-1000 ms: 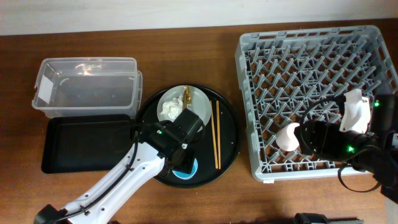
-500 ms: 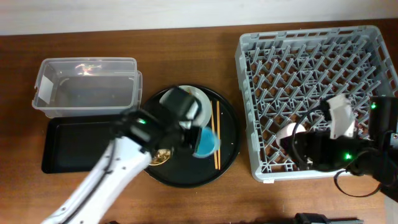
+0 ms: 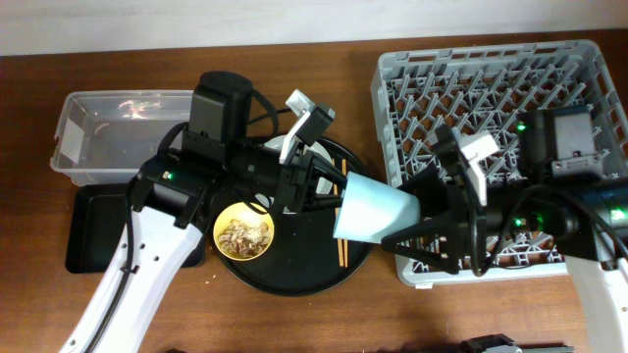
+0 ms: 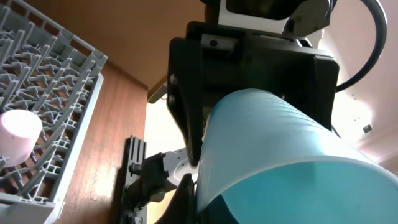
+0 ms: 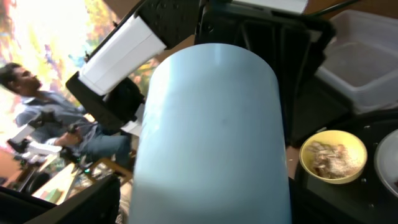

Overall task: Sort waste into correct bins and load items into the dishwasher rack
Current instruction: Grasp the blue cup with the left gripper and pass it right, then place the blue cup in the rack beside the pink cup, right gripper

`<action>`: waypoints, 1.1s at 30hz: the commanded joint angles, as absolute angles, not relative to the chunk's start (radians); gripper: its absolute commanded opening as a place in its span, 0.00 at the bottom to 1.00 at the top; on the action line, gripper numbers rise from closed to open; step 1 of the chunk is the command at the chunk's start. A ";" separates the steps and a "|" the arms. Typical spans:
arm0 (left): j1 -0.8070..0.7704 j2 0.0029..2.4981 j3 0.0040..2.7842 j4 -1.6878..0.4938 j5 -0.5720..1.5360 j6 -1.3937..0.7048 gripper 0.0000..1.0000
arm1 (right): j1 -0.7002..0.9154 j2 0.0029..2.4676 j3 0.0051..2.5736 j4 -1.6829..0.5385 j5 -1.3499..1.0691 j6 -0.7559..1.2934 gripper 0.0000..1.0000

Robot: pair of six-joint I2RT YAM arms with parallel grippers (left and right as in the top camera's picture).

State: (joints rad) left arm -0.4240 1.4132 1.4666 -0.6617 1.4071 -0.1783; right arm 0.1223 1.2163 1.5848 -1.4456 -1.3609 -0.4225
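The light blue cup (image 3: 373,211) hangs on its side above the round tray, between my two arms. My left gripper (image 3: 329,201) is shut on its rim (image 4: 202,186). My right gripper (image 3: 412,214) stands open around the cup's closed end, and its fingers (image 5: 93,199) flank the cup (image 5: 211,137) with a gap on the left side. The yellow bowl (image 3: 243,233) holds beige food scraps. The pale plate (image 3: 267,155) is mostly hidden under my left arm. The chopsticks (image 3: 341,257) lie partly under the cup. A pink cup (image 4: 18,130) sits in the dishwasher rack (image 3: 491,59).
The clear tub (image 3: 108,127) stands at the back left with the shallow black tray (image 3: 98,230) in front of it. The round black tray (image 3: 294,275) carries the bowl, plate and chopsticks. My right arm reaches over the rack's front left corner.
My left gripper shut on the blue cup, lifted it off the round tray and carried it right. My right gripper left the pink cup in the rack and swung left around the blue cup.
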 commanded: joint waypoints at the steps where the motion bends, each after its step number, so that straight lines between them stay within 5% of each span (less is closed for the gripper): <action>1: -0.421 1.404 1.475 -0.659 1.390 -0.163 0.00 | 0.144 1.219 1.587 -1.430 -1.425 -0.414 0.74; 4: -0.424 1.404 1.475 -0.663 1.386 -0.163 0.00 | 0.144 1.219 1.587 -1.393 -1.417 -0.410 0.53; 6: -0.424 1.404 1.475 -0.667 1.363 -0.163 0.04 | 0.144 1.219 1.587 -1.390 -1.388 -0.405 0.50; 11: -0.422 1.404 1.475 -0.724 1.142 -0.163 0.69 | -0.042 1.160 1.590 -1.364 -1.054 -0.158 0.44; 16: -0.422 1.404 1.475 -0.853 0.899 -0.163 0.87 | -0.387 1.138 1.589 -1.471 -0.462 0.109 0.44; 17: -0.422 1.404 1.475 -0.870 0.888 -0.162 0.98 | -0.400 1.150 1.589 -1.483 -0.306 0.184 0.44; 22: -0.423 1.404 1.475 -1.005 0.738 -0.162 0.99 | -0.400 1.258 1.589 -1.522 0.073 0.380 0.45; 33: -0.423 1.404 1.475 -1.012 0.710 -0.162 0.99 | -0.385 1.725 1.580 -1.527 0.061 0.337 0.54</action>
State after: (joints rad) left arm -0.4225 1.4128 1.4666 -1.0130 0.7162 -0.1753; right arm -0.3908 1.6897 1.5837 -1.5490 0.0353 0.3439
